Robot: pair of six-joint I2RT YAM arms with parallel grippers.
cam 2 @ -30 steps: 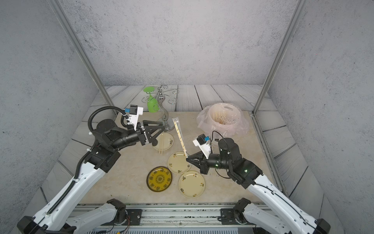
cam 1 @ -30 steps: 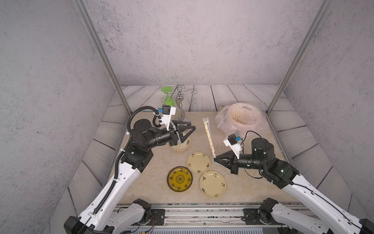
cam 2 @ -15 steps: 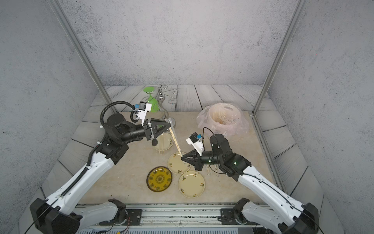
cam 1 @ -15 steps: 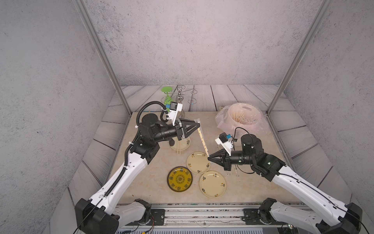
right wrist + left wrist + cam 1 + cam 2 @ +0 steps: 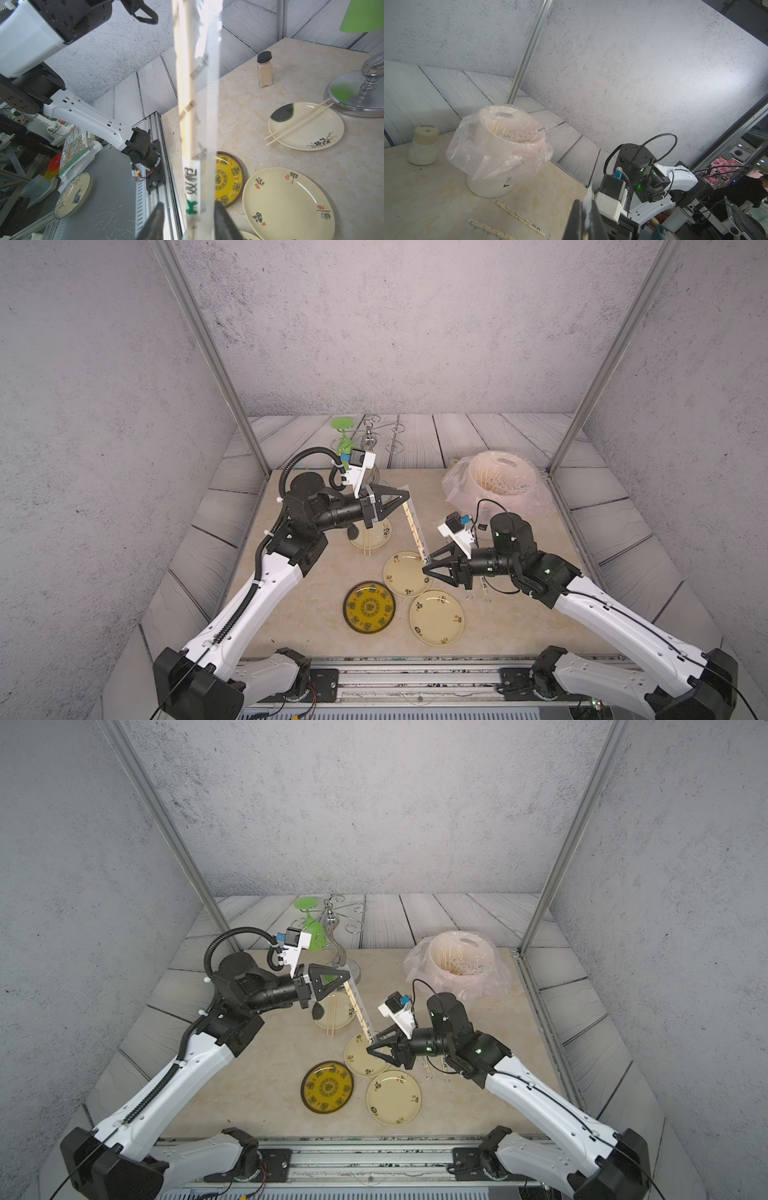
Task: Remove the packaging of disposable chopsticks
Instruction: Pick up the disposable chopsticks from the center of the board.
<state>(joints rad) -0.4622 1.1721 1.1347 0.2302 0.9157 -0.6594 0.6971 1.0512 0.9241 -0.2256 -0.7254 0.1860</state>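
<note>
The left gripper (image 5: 405, 494) is pinched shut on the upper end of the packaging (image 5: 414, 526), which slants down through frame centre in both top views. Its lower end hangs between the parted fingers (image 5: 155, 220) of the right gripper (image 5: 428, 567). A cream plate (image 5: 405, 574) lies just beneath, and bare tabletop (image 5: 432, 489) opens rightward. The sleeve is clear with green-and-dark print, and the pale disposable chopsticks (image 5: 186, 83) are inside.

Clad in white shells along the long links of left arm (image 5: 249, 597) and right arm (image 5: 615, 622), lower left and lower right of frame; black at joints and drum-shaped motors. Ribbed black hose (image 5: 307, 450) clipped on with white ties, left side only. Ending in black triangular open-frame left gripper (image 5: 406, 494) and right gripper (image 5: 427, 566). White camera mount (image 5: 360, 468) with blue plug on each wrist; thin black cable (image 5: 484, 506) looped at right.
</note>
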